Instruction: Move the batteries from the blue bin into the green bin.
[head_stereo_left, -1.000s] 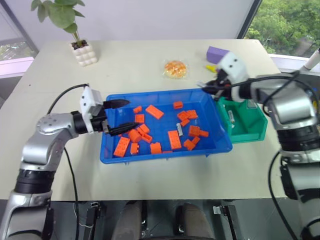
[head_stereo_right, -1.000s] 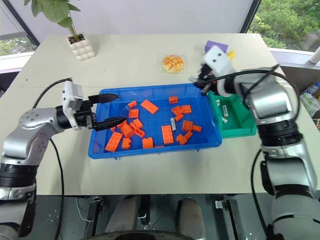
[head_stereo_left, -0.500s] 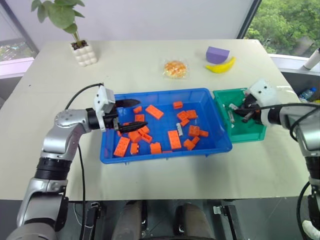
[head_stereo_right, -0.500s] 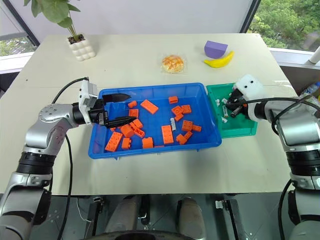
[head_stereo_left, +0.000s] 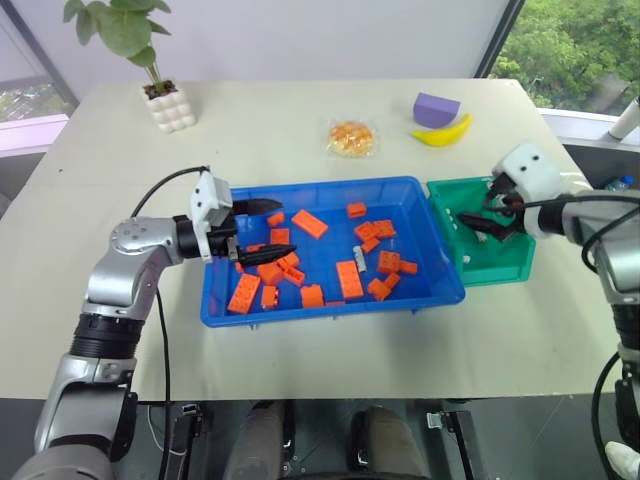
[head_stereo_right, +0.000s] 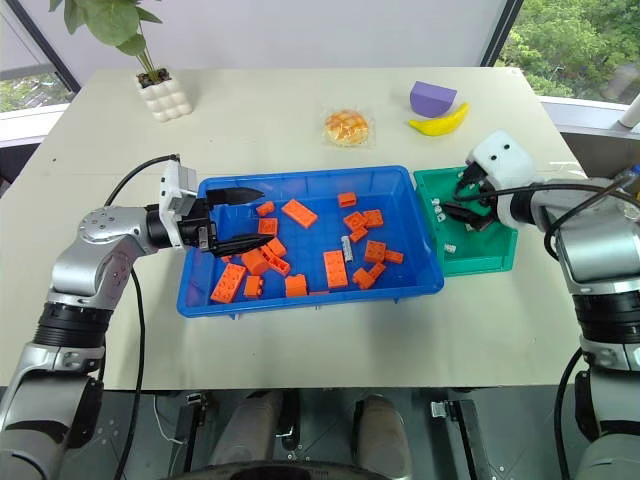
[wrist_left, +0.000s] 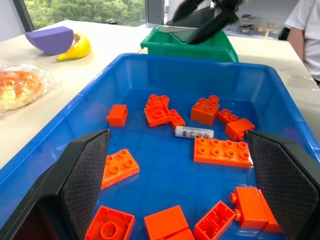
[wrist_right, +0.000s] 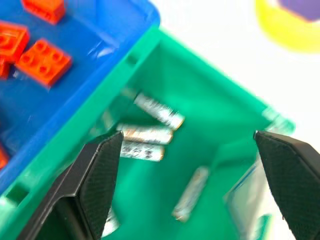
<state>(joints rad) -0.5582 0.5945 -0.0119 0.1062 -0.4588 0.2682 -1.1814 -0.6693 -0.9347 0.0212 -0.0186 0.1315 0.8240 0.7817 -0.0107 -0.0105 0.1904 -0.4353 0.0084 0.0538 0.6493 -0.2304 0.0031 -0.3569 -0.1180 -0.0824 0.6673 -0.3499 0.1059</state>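
- right gripper (head_stereo_right: 462, 198) over the green bin (head_stereo_right: 490, 262), jaws wide apart, nothing between them
- right wrist view: several batteries (wrist_right: 146, 135) lying on the green bin floor, three close together near the wall next to the blue bin, one more (wrist_right: 190, 193) apart from them, toward the middle
- green bin sits just beside the blue bin (head_stereo_left: 330, 305), at its right end, walls touching or nearly so
- left gripper (head_stereo_left: 262, 228) at the left end of the blue bin, pointing across it, jaws apart, empty
- left wrist view: one battery (wrist_left: 194, 132) on the blue bin floor, lying flat among orange bricks (wrist_left: 222, 150), touching none of the jaws
- same battery seen from the head, mid-bin, just right of a long orange brick (head_stereo_left: 349, 278)
- orange bricks scattered over the blue bin floor, thicker clump near the left gripper
- on the table (head_stereo_left: 300, 135) behind the bins: wrapped orange bun (head_stereo_left: 351, 138), purple block (head_stereo_left: 436, 106), yellow banana (head_stereo_left: 441, 133) touching the block
- potted plant (head_stereo_left: 160, 95) in white pot at the far left of the table
- person's sleeve (wrist_left: 304, 22) at the edge of the left wrist view, beyond the table
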